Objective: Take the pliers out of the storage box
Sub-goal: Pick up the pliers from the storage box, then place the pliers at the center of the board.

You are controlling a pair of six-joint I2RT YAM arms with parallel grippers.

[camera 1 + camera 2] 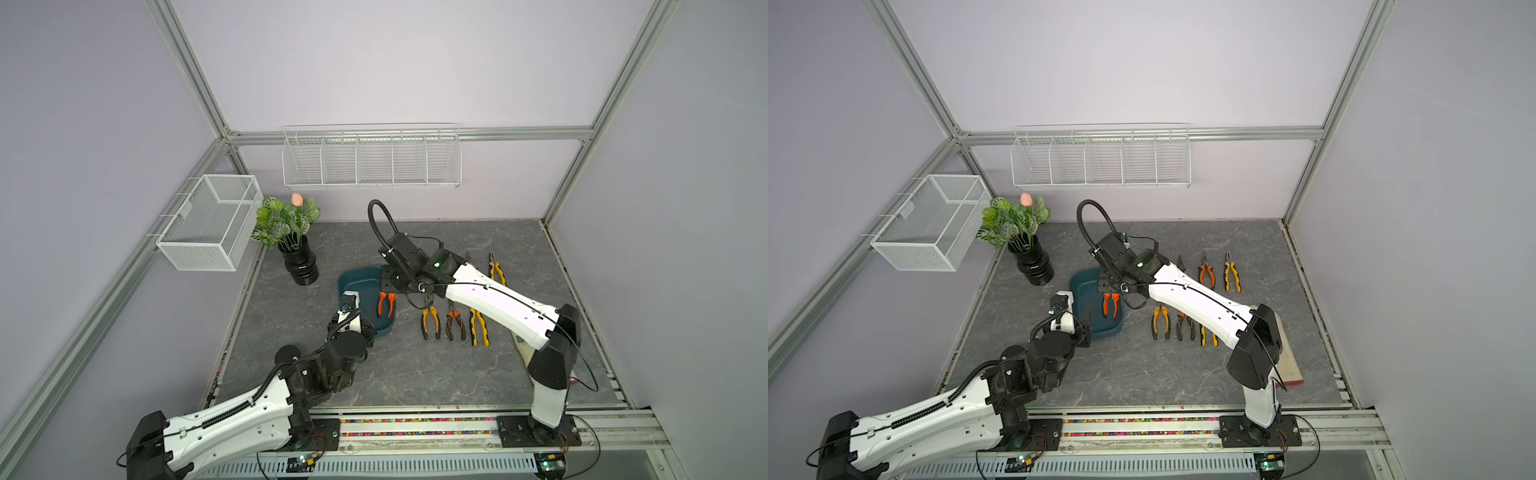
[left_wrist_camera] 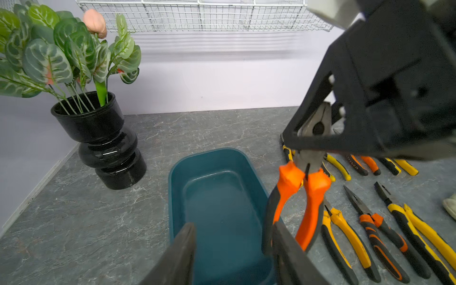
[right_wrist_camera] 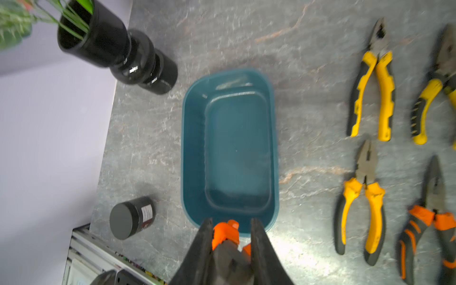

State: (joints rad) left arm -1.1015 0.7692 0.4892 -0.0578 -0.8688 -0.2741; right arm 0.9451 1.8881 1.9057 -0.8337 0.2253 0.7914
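Right gripper (image 3: 231, 222): clamps its fingers (image 3: 203, 237) on the orange pliers (image 3: 225, 233) right at the joint, where the orange grips meet the dark metal head, and holds them above the storage box (image 3: 192, 148). In both top views, hangs those pliers over the box's 3 o'clock side, head toward 12 o'clock, handles toward 6 o'clock. Left gripper (image 2: 234, 225): hovers at the box's 6 o'clock end with fingers (image 2: 182, 251) apart; puts one finger just beside the lower tip of a pliers handle, contact there impossible to tell. Storage box: sits near the middle of the grey surface (image 1: 374, 374), long sides running roughly from 12 to 6 o'clock. At its 3 o'clock, apart from it: other pliers (image 1: 1160, 322), flat on the surface in two rows, yellow-black and orange-black, heads toward 12 o'clock. At its 10 o'clock, also apart: a black vase (image 1: 301, 262) with a leafy plant. Near the box, on the side away from the rows: a small black jar (image 3: 132, 217).
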